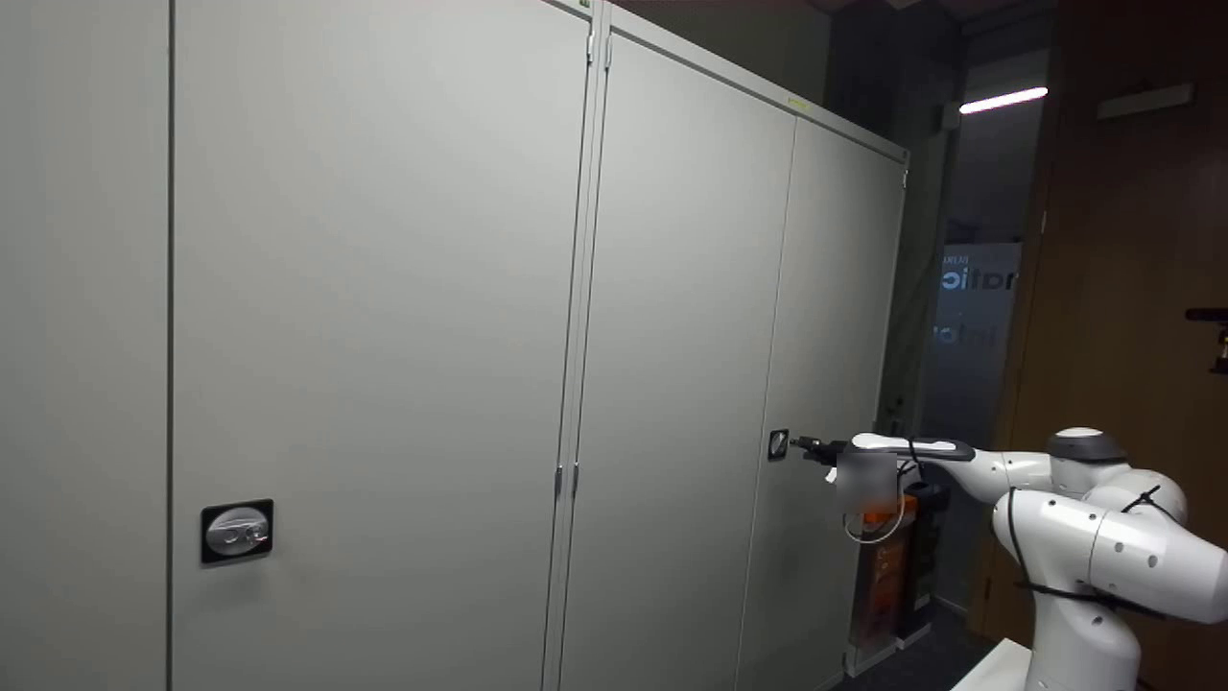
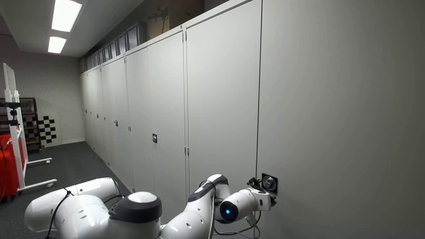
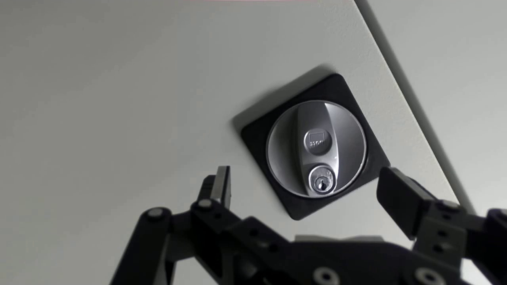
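Gripper point(image 3: 304, 176) spread wide, nil held; jaws L & R of knob point(image 3: 317, 142) in wrist view, appar. enough to clear it. Knob nr edge of door point(image 3: 119, 99), presum. for latching.

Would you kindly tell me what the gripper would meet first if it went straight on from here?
Most likely the round silver handle on the cabinet door: it lies ahead of the open gripper, though the depth between them is hard to judge.

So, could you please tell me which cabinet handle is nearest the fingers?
The handle ahead of the open fingers, the only one in the wrist view; the other handles sit on cabinets farther along the row.
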Motion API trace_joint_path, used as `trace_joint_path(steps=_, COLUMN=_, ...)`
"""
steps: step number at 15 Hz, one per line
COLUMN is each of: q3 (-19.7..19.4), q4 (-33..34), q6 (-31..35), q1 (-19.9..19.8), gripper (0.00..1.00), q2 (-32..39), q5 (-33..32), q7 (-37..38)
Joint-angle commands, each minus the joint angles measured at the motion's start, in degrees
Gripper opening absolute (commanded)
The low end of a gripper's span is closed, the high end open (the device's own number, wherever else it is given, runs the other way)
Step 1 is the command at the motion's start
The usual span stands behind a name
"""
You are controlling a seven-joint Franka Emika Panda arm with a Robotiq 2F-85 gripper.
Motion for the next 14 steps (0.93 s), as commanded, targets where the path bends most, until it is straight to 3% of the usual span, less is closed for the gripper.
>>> trace_joint_path(steps=1, q3=0.7, q4=1.5, q6=0.0, q1=0.3, gripper=1.00, q2=0.1, q5=-0.6, q7=1.4)
trace_joint_path(steps=14, q3=1.5, q4=2.5, q6=-0.1, q1=0.4, gripper=1.00, q2=0.0, q5=-0.5, q7=1.8)
